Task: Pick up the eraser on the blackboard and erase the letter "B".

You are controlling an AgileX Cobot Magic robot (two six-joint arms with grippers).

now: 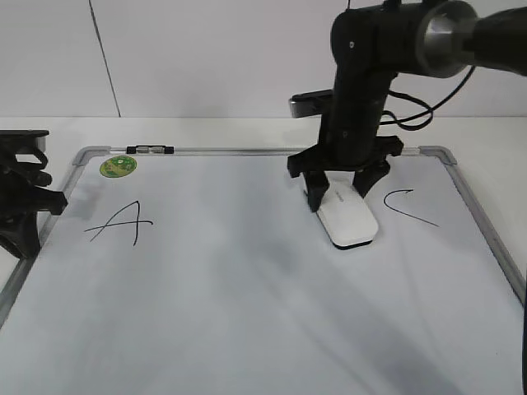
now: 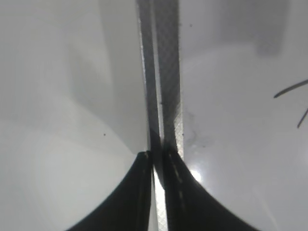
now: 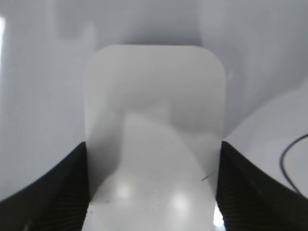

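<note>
The eraser (image 1: 348, 217) is clamped by the right gripper (image 1: 338, 192) and pressed flat on the blackboard (image 1: 247, 313), between "A" (image 1: 121, 222) and "C" (image 1: 406, 206). The left gripper (image 2: 159, 155) is held closed at the board's left frame.

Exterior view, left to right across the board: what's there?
Black left tool at the frame edge → round green sticker → slanted black marker "A" → white rounded plastic eraser clamped by the right tool → curved black marker "C".

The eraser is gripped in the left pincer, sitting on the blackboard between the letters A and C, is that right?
Not quite: the right pincer grips the eraser, as the right wrist view shows. The left pincer is at the frame on the blackboard's left edge. The eraser does sit between the A and C.
</note>
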